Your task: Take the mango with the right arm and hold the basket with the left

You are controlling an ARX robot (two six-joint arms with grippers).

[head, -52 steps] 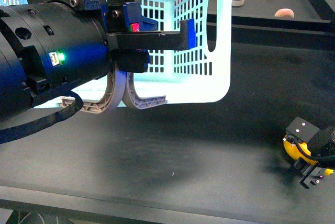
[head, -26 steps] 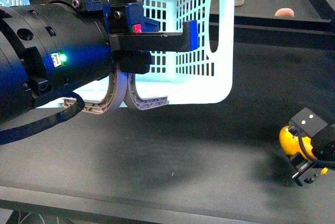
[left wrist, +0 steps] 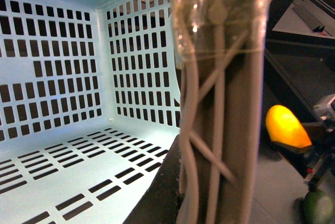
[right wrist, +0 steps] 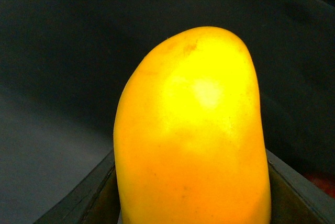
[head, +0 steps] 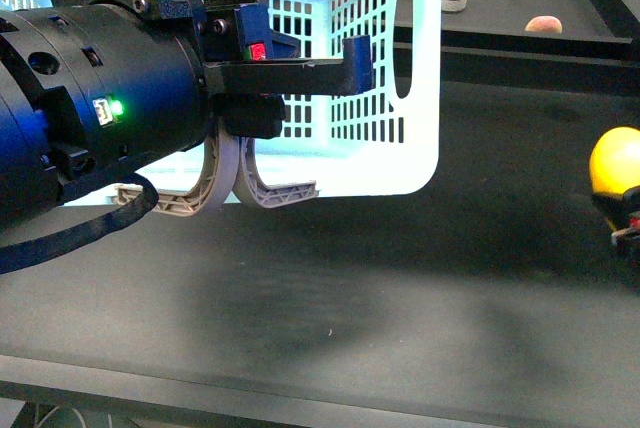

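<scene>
Jaws of right gripper pinched onto mango, held at right edge of bench | jaws of left gripper clamped around grey handles of basket

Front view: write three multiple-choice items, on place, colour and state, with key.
1. Where is the mango? A) in the basket B) right of the basket C) on the back shelf
2. The basket's colour? A) light blue B) red C) green
3. The right gripper is: A) open, empty B) shut on the mango C) out of view
Key: 1 B, it's at the right edge; 2 A, light-blue slotted walls; 3 B, fingers flank the mango.
</scene>
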